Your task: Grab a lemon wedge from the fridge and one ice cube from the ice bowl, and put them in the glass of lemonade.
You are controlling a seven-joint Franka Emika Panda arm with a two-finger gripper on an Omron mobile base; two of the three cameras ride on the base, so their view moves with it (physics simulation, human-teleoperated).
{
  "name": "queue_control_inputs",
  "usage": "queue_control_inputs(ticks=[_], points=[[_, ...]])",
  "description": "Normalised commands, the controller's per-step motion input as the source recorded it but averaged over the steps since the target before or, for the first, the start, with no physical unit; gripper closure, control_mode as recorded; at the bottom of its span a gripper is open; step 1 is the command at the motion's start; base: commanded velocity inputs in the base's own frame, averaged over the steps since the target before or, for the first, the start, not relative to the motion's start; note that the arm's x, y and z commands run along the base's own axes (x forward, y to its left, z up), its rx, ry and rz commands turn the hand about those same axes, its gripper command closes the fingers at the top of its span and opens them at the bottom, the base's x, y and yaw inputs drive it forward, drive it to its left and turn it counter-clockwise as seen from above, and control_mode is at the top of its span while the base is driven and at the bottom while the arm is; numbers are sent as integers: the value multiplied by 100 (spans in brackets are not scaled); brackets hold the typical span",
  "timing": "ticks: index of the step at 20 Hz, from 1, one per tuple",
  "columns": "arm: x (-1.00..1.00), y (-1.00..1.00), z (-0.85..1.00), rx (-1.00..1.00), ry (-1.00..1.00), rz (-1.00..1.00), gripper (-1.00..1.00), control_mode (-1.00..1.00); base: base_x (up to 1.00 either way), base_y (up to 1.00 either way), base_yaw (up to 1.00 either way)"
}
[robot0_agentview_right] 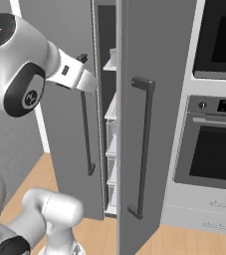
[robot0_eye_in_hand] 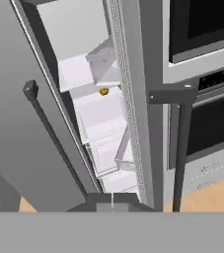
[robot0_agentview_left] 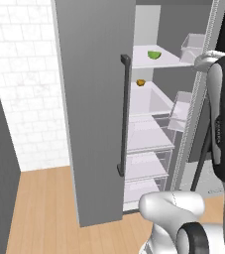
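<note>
lemon wedge (robot0_agentview_left: 154, 54) on fridge (robot0_agentview_left: 91, 109) shelf

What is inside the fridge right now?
Inside the fridge: the lemon wedge on an upper white shelf, a small orange-brown item below it, and drawers. The door covers the left part.

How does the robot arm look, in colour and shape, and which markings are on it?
The arm has glossy white rounded shells with dark grey joint bands and round black end caps; one cap carries small red and white marks. A dark stripe runs along the forearm. The gripper has two small dark fingertips.
</note>
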Motion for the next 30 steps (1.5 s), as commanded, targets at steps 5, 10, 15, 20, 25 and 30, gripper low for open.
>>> queue_control_inputs(ticks=[5, 10, 15, 20, 25, 30], points=[[42, 100, 0, -40, 27, -5, 100, -100, 0, 0, 0], [68, 69, -14, -37, 17, -15, -100, -100, 0, 0, 0], [100, 1, -49, -36, 14, -12, -100, -100, 0, 0, 0], [100, 0, -65, -34, 17, -14, -100, -100, 0, 0, 0], [93, -4, -51, -30, 19, -18, -100, -100, 0, 0, 0], [21, -46, 0, -8, 8, -23, -100, -100, 0, 0, 0]])
